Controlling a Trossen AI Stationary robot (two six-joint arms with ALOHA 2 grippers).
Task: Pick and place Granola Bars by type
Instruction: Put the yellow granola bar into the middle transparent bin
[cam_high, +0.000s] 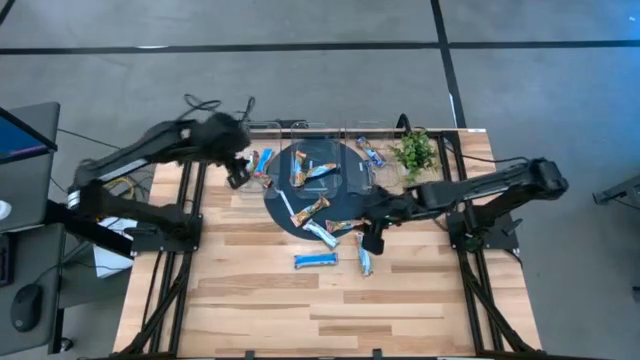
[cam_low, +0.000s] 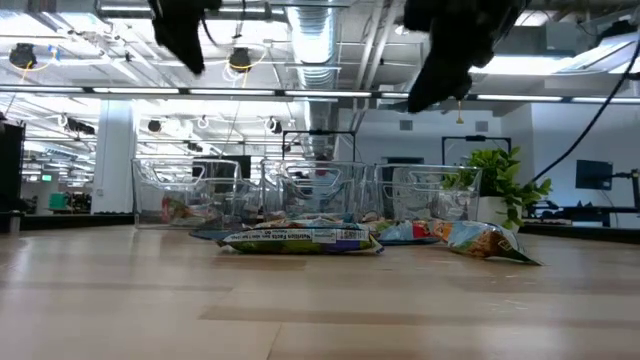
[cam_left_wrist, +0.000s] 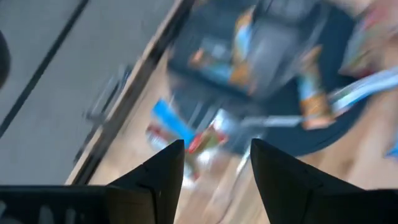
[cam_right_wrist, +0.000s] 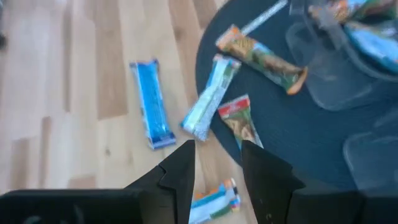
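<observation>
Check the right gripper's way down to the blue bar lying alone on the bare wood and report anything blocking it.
Nothing visible blocks it. The right gripper hangs above the table, by the dark mat's edge. The blue bar lies alone on bare wood, apart from the other bars, with no bin wall or bar between it and the gripper.

The table (cam_high: 400, 310) is pale wood in butcher-block strips, smooth with a soft sheen. The Granola Bars (cam_right_wrist: 150, 102) wear shiny, crinkled foil-like wrappers. The bins (cam_low: 190, 190) look like clear glossy plastic. The round mat (cam_right_wrist: 292, 137) is dark and matt.
</observation>
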